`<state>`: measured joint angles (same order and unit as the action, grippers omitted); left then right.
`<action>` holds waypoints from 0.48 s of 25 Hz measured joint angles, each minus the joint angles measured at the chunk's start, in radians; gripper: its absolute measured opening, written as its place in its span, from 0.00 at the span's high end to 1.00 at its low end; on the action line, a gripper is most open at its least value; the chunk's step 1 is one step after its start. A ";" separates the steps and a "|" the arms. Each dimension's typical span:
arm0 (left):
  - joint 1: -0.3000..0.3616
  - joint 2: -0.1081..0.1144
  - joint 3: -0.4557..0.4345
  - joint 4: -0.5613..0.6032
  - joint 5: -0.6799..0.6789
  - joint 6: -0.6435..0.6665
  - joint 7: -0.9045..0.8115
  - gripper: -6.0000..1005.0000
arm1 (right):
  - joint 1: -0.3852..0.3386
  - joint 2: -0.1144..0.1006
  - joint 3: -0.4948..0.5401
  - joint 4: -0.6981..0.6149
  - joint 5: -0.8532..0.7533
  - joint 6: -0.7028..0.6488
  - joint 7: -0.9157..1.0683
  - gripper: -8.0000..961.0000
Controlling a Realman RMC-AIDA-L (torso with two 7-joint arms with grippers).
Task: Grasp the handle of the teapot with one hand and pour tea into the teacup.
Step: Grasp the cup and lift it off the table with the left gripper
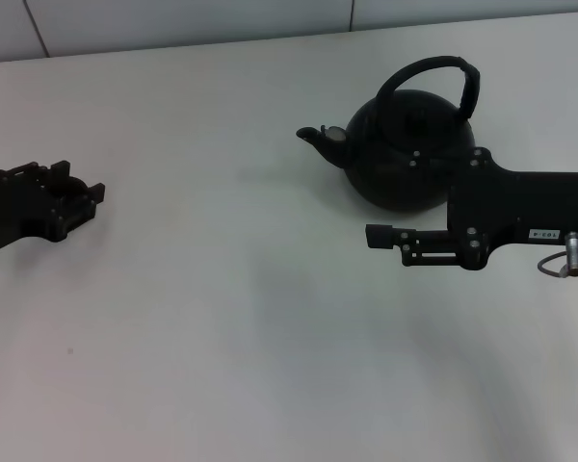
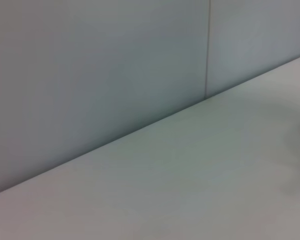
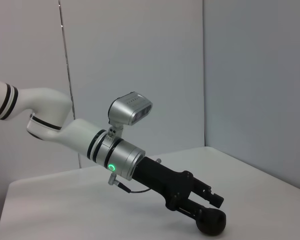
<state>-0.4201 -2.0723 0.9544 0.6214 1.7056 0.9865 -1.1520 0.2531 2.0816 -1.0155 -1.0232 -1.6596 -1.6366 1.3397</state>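
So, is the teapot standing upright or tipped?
Upright: the teapot sits flat on the table, handle arching above, spout level.

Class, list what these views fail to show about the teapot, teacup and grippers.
Teacup: none clear in the head view; the dark round thing at the left gripper in the right wrist view may be it.
Teapot: lower side hidden behind the right gripper, head view.
Left wrist view: only table and wall.

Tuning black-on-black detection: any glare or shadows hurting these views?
Head view: even light, faint soft shadows on the table; small highlights on the teapot; the right claw merges with its dark body. Left wrist view: evenly lit wall and table, no glare. Right wrist view: left claw and teacup blend, both black.
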 joint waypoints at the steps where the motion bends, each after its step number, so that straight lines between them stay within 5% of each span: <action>1: 0.000 0.000 0.004 0.000 0.000 0.000 0.000 0.51 | 0.000 0.000 0.000 0.000 0.000 0.000 0.000 0.27; 12: 0.012 0.000 0.010 0.010 -0.038 0.014 0.000 0.26 | 0.000 -0.001 0.002 0.000 0.000 0.000 -0.002 0.27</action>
<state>-0.4077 -2.0723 0.9649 0.6317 1.6678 1.0002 -1.1520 0.2531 2.0801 -1.0139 -1.0232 -1.6597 -1.6366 1.3376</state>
